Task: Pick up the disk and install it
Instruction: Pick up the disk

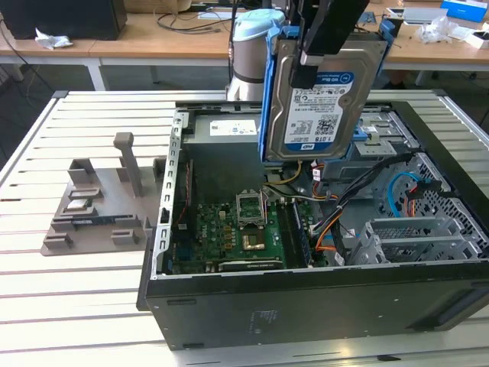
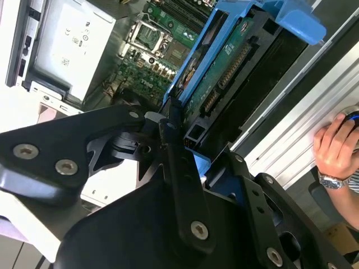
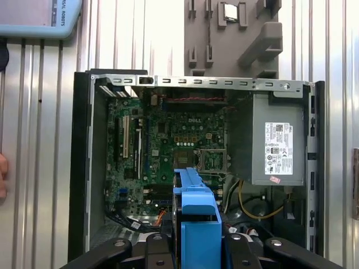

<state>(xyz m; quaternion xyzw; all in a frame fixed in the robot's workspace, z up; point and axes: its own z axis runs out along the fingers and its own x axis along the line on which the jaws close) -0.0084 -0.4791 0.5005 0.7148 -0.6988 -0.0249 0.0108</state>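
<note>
Claw (image 1: 310,63) was clamped on the disk (image 1: 325,99), upright at upper centre of the exterior view above the open case (image 1: 306,310); I judged it needed a steady grip, clear of cables (image 1: 330,229).

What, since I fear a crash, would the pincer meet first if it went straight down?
Likely the cables beside the motherboard, met first by the disk the pincer holds; depth is unclear.

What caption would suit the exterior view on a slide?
Jaws hold the disk upright above the open computer case, not yet installed.
</note>
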